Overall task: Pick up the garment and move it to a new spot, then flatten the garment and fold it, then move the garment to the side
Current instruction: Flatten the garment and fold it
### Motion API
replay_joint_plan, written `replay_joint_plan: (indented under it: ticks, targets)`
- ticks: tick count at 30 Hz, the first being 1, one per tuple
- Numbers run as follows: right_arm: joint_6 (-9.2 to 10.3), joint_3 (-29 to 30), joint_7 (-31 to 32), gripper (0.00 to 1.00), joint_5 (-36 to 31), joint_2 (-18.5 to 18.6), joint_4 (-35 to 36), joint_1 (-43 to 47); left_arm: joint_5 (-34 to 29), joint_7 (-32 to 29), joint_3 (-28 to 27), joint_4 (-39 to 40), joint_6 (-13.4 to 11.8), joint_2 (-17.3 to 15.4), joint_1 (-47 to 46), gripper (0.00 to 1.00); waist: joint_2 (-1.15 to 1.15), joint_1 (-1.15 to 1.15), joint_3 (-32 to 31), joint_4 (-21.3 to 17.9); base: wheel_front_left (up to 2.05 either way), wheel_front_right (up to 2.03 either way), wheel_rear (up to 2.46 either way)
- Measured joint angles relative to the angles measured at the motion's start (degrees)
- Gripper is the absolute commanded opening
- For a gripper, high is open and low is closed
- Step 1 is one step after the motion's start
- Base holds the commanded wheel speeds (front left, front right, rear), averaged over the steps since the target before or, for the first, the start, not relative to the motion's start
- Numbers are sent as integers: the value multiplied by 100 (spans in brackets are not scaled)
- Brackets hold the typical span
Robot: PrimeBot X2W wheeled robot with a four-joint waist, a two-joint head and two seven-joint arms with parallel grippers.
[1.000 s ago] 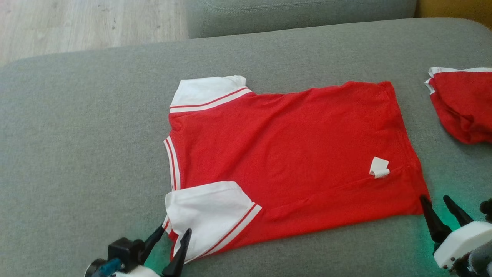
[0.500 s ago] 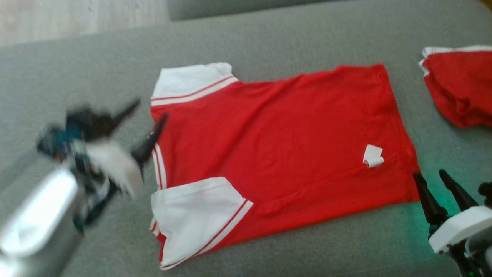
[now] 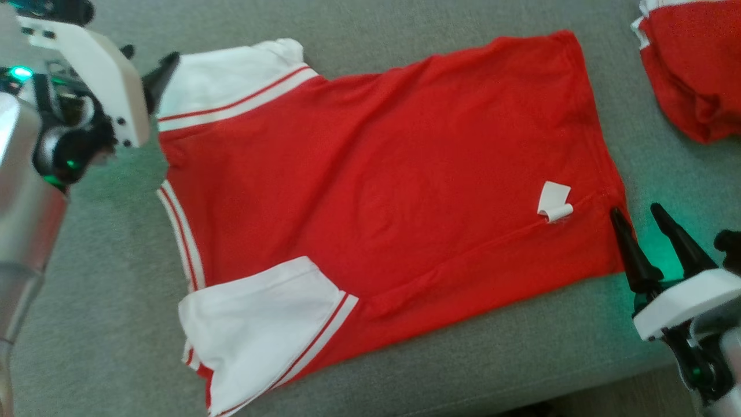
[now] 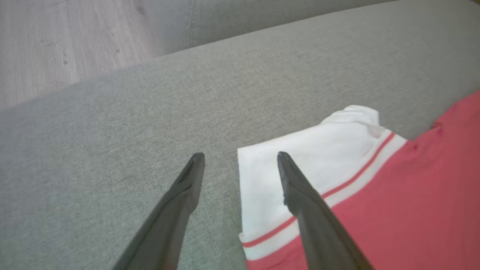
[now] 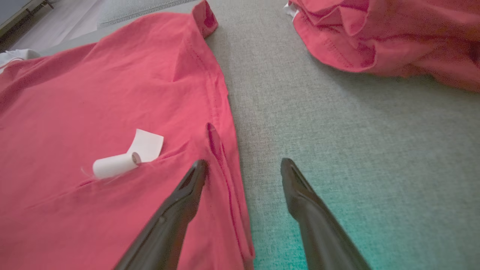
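Note:
The garment (image 3: 376, 174) is a red shirt with white sleeves, spread flat on the grey cushion (image 3: 98, 301). My left gripper (image 3: 147, 57) hovers open at the far white sleeve (image 3: 231, 78). In the left wrist view its fingertips straddle the corner of that sleeve (image 4: 318, 157), left gripper (image 4: 240, 155) empty. My right gripper (image 3: 635, 209) stands open at the near hem corner. In the right wrist view the hem edge (image 5: 225, 150) runs between the right gripper (image 5: 243, 162) fingers, one finger (image 5: 180, 206) over the red cloth. A curled white label (image 5: 127, 157) lies close by.
A second red garment (image 3: 689, 75) lies bunched at the far right of the cushion, also in the right wrist view (image 5: 393, 33). The cushion's front edge (image 3: 579, 394) runs close below the shirt. Wooden floor (image 4: 56, 45) lies beyond the cushion's far left side.
My left arm has swung from the near sleeve up to the far sleeve. The head camera has tilted, shifting the whole picture. The right gripper stays at the hem corner.

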State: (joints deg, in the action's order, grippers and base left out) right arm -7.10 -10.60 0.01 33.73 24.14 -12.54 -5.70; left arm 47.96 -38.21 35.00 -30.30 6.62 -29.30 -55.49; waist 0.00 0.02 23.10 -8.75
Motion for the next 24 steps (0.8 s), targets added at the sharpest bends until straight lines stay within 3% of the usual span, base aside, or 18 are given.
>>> replay_joint_plan:
  ticks: [7,14,15,16,17,21,24]
  targets:
    - [0,-58,-10,100,-12,-89,2,-235,74,36,-115,-747,-3,66,-344,100,0,-1,373,-260,0,0,0]
    - [0,-25,-104,100,-64,-164,-129,-255,455,-158,-149,-883,47,156,-442,100,0,-2,477,-358,0,0,0]
    - [0,-10,-110,100,-64,-163,-148,-259,553,-280,-135,-869,48,160,-442,38,0,-2,465,-352,0,0,0]
    - [0,-8,-111,100,-64,-163,-156,-259,602,-359,-120,-850,51,157,-441,16,0,-2,459,-347,0,0,0]
    - [0,-3,-120,100,-64,-163,-156,-259,651,-437,-96,-831,52,156,-437,0,0,-2,453,-340,0,0,0]
    - [0,32,-129,100,-64,-158,-151,-311,868,-691,40,-581,53,132,-376,0,0,-2,421,-303,0,0,0]
    - [0,44,-138,100,-64,-149,-141,-328,869,-543,130,-302,53,83,-303,0,0,-2,408,-278,0,0,0]
